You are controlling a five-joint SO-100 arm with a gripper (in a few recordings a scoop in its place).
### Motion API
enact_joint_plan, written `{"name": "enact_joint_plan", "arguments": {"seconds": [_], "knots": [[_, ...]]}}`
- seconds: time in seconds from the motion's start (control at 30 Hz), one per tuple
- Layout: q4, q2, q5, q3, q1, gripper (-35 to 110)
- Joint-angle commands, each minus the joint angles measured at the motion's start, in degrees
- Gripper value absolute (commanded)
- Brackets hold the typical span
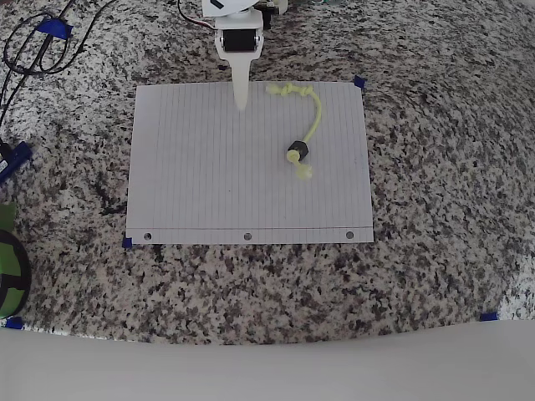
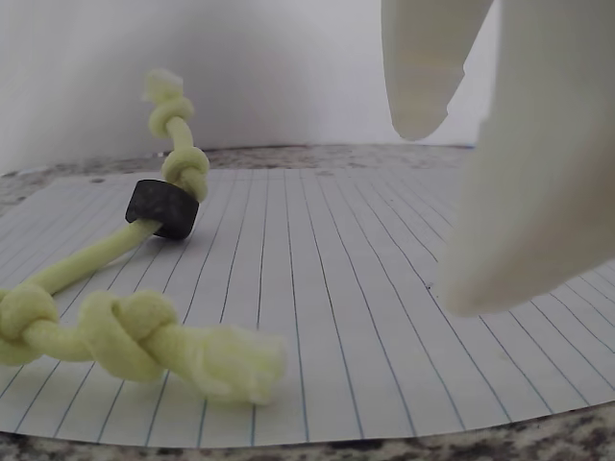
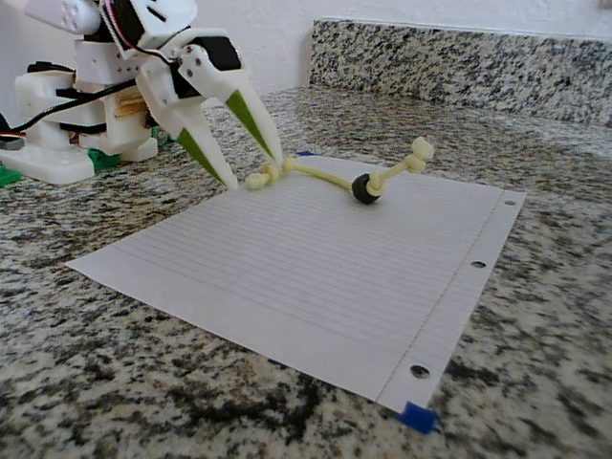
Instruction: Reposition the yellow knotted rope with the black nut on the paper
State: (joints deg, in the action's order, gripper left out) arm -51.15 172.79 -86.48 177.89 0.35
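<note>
gripper [image 3: 251,168]: fingers spread apart, holding nothing; tips low over the paper's far edge in the fixed view, just left of the rope's near knot
paper [image 1: 209,175]: flat on the granite counter [image 1: 435,167], punched holes along the bottom edge in the overhead view
yellow knotted rope [image 1: 313,125]: lies on the paper's upper right area in the overhead view, curving from top edge downward
black nut [image 1: 298,151]: threaded on the rope, next to its lower knot

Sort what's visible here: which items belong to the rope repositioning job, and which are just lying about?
Job items: yellow knotted rope, black nut threaded on it, paper, open gripper beside the rope's knotted end.

Lying about: black cables, blue tape bits on the granite counter, green object at the edge.
</note>
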Motion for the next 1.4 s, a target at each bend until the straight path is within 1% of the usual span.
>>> {"name": "enact_joint_plan", "arguments": {"seconds": [0.0,0.7,1.37], "knots": [[-1.58,2.81,0.09,-0.09,-0.62,63],[-12.48,22.50,0.09,4.04,-0.26,63],[-12.66,22.50,0.09,4.04,-0.18,63]]}}
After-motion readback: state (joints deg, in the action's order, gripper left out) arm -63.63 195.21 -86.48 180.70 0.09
